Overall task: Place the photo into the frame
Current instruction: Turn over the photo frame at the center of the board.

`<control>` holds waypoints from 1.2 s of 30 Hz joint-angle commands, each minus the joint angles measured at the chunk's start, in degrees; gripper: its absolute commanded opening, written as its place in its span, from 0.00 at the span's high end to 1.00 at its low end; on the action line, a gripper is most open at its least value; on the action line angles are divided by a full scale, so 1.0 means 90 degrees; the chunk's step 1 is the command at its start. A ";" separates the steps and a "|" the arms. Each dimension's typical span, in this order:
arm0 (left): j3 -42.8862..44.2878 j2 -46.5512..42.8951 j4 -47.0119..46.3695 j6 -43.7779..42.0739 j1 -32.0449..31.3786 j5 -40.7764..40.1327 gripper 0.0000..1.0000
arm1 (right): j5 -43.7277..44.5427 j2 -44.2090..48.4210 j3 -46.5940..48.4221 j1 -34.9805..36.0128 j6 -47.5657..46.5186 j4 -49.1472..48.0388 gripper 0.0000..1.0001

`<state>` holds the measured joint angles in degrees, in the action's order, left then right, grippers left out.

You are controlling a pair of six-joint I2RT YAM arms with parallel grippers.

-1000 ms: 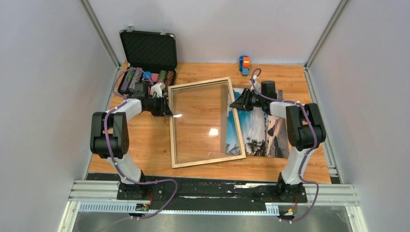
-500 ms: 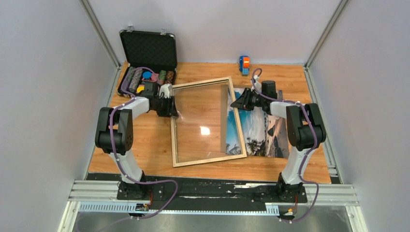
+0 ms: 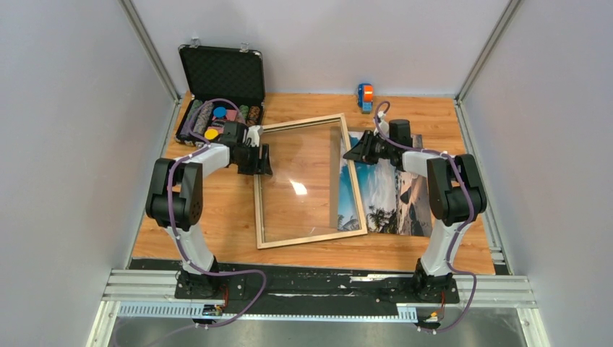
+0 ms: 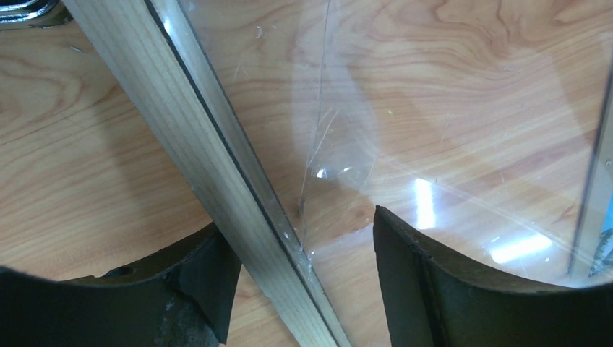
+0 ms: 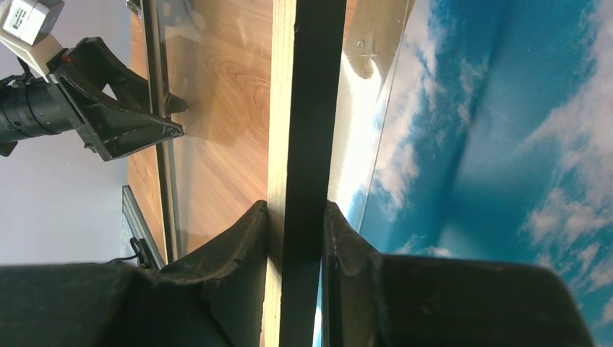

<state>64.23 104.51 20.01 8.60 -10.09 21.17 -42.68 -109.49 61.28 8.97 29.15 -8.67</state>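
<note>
The frame (image 3: 311, 239) lies mid-table, pale face up, with its long axis running 12 to 6 o'clock. The right gripper (image 3: 352, 154) is clenched on the frame's 3 o'clock rail. The left gripper (image 3: 262, 160) straddles the 9 o'clock rail, released. The photo (image 3: 387, 195) lies flat at 3 o'clock, its near edge under the frame. Bare table (image 3: 217, 217) borders the frame at 9 and 6 o'clock.

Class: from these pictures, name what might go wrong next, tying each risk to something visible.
1. The right gripper pinches only one thin rail of the frame, which may twist or slip.
2. The left gripper has its jaws open astride the opposite rail; closing off-centre may press the glass pane.
3. The frame overlaps the photo, so dragging may scuff it.
</note>
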 commanded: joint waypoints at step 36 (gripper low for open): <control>0.0761 -0.1290 0.0921 -0.0852 0.0734 0.1572 0.00 | -0.0764 0.0826 -0.0112 0.0540 -0.0117 -0.1228 1.00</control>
<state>68.82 94.50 29.30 2.20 -3.18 29.71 -45.12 -104.79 60.62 12.93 29.28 -14.17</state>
